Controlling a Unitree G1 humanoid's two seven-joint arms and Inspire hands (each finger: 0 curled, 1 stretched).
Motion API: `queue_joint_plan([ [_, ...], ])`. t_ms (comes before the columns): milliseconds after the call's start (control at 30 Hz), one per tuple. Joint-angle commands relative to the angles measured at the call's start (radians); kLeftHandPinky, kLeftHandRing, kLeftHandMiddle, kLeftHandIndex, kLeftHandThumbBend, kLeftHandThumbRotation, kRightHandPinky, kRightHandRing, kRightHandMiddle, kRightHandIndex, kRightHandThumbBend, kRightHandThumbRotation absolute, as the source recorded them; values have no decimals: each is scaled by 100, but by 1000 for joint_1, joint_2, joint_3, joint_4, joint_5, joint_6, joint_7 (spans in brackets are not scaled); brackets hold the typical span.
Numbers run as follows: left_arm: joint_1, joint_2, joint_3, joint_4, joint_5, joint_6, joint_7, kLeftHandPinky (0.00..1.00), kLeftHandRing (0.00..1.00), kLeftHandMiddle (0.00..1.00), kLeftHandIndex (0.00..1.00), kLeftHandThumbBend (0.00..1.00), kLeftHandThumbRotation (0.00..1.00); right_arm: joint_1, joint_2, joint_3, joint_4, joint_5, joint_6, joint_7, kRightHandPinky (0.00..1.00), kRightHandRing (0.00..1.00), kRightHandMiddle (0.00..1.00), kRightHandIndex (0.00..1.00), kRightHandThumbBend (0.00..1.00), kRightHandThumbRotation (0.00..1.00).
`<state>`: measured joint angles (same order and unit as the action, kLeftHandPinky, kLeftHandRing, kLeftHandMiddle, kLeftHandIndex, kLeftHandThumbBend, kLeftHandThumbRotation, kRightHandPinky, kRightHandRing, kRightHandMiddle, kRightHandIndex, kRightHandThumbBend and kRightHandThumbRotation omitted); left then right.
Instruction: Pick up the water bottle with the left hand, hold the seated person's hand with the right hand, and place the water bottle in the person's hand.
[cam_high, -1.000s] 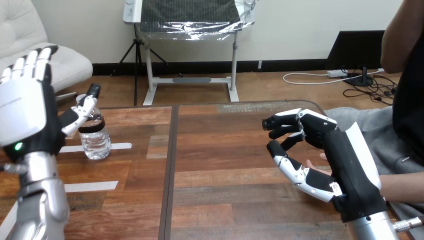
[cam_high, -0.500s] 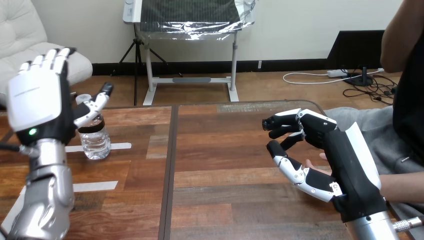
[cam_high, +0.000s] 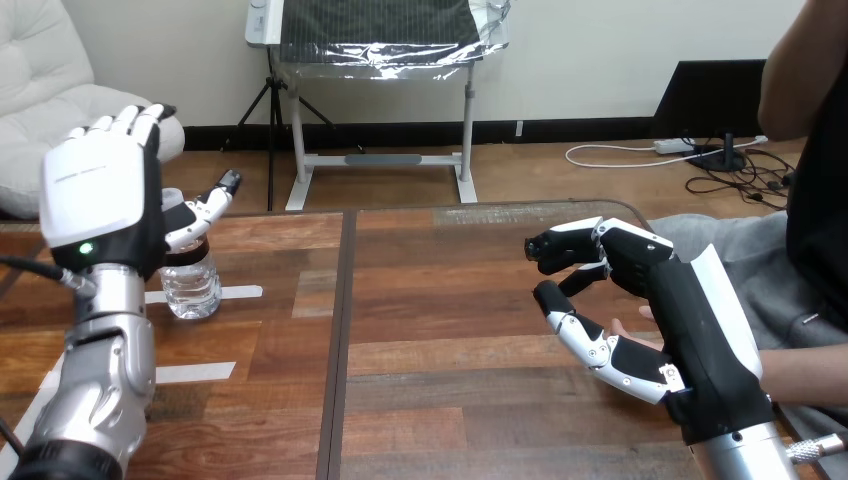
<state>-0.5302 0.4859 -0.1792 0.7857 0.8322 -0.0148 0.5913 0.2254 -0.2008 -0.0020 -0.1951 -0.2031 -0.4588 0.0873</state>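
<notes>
1 bottle (cam_high: 190, 285) near table (cam_high: 450, 300) edge, left hand (cam_high: 100, 210) beside

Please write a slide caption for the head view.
Open left hand raised beside the upright water bottle on the wooden table; right hand over the person's hand.

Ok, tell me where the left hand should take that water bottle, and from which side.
Probably best to take the water bottle round its middle, at the dark band, coming in from the view's left. It stands upright, with a round body that a hand can wrap, and the open left hand hovers right at that side.
</notes>
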Motion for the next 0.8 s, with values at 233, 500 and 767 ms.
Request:
queue_joint_plan([
  [233, -133, 24, -43, 95, -10, -40, 35, 85, 86, 87, 84, 57, 80, -70, -5, -5, -35, 15, -8, -2, 53, 63, 65, 60, 38, 0],
  [500, -164, 23, -69, 145, -9, -36, 33, 85, 86, 87, 85, 56, 83, -68, -5, -4, -37, 15, -4, 0, 52, 62, 65, 60, 38, 0],
  [767, -185, 24, -90, 185, -9, -29, 14, 86, 88, 88, 87, 55, 88, -68, -6, -5, -36, 17, -9, -1, 52, 62, 65, 60, 38, 0],
])
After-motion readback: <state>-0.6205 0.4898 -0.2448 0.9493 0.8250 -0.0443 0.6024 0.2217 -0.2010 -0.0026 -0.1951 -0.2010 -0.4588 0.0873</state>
